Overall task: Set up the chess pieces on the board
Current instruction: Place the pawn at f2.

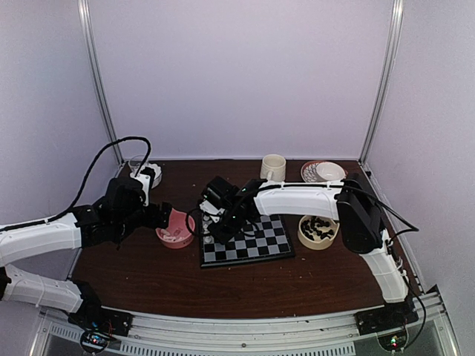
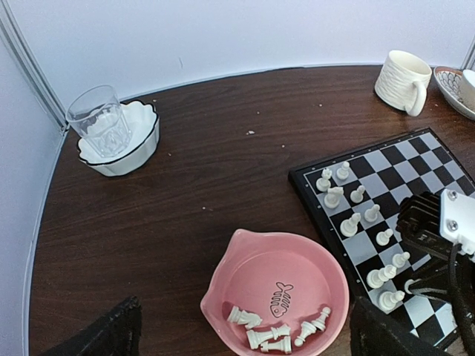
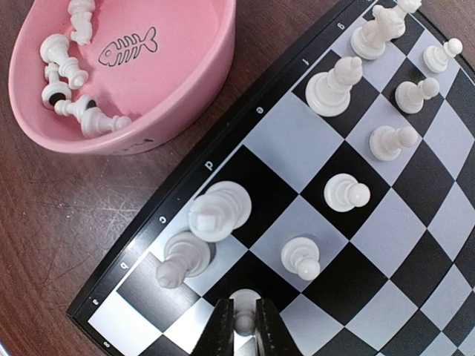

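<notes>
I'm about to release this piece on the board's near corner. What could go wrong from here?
1. The right gripper pinches a white piece close beside a standing neighbour. Opening or lifting could topple it.
2. The square sits near the board rim, so a tipped piece might roll off the edge.

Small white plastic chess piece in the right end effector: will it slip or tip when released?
The small white plastic chess piece pinched in the right end effector looks smooth and rounded, so it may twist or slip. It looks tiny, so probably light. Its standing white neighbours have small bases, so it could tip on the black and grey checked chessboard.
</notes>
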Robot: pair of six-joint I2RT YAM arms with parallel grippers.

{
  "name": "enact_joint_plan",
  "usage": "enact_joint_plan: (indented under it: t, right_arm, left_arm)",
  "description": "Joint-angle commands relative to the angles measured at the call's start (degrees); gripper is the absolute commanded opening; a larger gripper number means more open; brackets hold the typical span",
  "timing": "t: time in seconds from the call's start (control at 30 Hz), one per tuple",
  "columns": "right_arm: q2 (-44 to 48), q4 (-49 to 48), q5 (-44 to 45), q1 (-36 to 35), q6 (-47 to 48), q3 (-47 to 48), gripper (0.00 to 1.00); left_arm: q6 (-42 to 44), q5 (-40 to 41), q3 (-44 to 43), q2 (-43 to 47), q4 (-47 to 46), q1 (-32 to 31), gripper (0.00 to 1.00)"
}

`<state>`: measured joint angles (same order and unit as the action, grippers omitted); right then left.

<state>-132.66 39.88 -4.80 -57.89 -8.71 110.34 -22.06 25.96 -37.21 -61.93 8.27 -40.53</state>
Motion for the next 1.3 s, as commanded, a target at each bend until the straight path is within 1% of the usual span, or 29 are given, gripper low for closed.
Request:
enact_joint_plan:
  t: [0.0,0.13,0.2,0.37,0.57,0.77,0.87,0.93,1.03,1.27]
  right_arm:
    - [-1.32,0.67,1.63,-0.3,0.6,1.95,0.12]
    - [-1.59,0.74,1.54,-0.36,0.67,2.25,0.13]
    - [-1.36,0.82,1.56,-0.3,0.71,2.2,0.18]
    - [0.29,0.48,1.1,-0.37,0.78,1.26,0.25]
    - [5.29,-1.56,1.27,-0.87,1.0,-2.69,0.27]
    - [15.23,-8.3,1.75,-1.95,2.1,-13.13,0.28]
    - [22.28,-13.34,3.05,-2.1,3.57,-21.49,0.28]
    - [26.54,-18.77,4.43,-2.05,4.21,-27.13,0.28]
    - [31.61,-25.16,7.47,-1.91,4.85,-34.51,0.28]
    - [40.75,-34.34,16.31,-0.22,5.34,-44.76,0.29]
  left_arm:
    - [-0.7,0.08,-0.05,-0.1,-0.36,0.46,0.98]
    - [-0.7,0.14,-0.14,-0.2,-0.35,0.54,0.98]
    - [-0.7,0.05,-0.29,-0.34,-0.11,0.54,0.98]
    - [-0.83,-0.06,-0.48,-0.49,0.33,0.54,0.98]
    - [-1.43,-0.49,-0.83,-0.68,1.0,0.54,0.98]
    - [-2.99,-2.24,-1.68,-0.84,2.3,0.54,0.98]
    - [-3.23,-2.23,-1.72,-1.35,2.59,0.54,0.97]
    - [-2.92,-2.53,-1.72,-1.56,2.75,0.54,0.98]
    - [-1.54,-3.64,-2.24,-2.04,3.4,0.54,0.98]
    - [-1.12,-5.27,-2.68,-2.83,3.42,0.54,0.98]
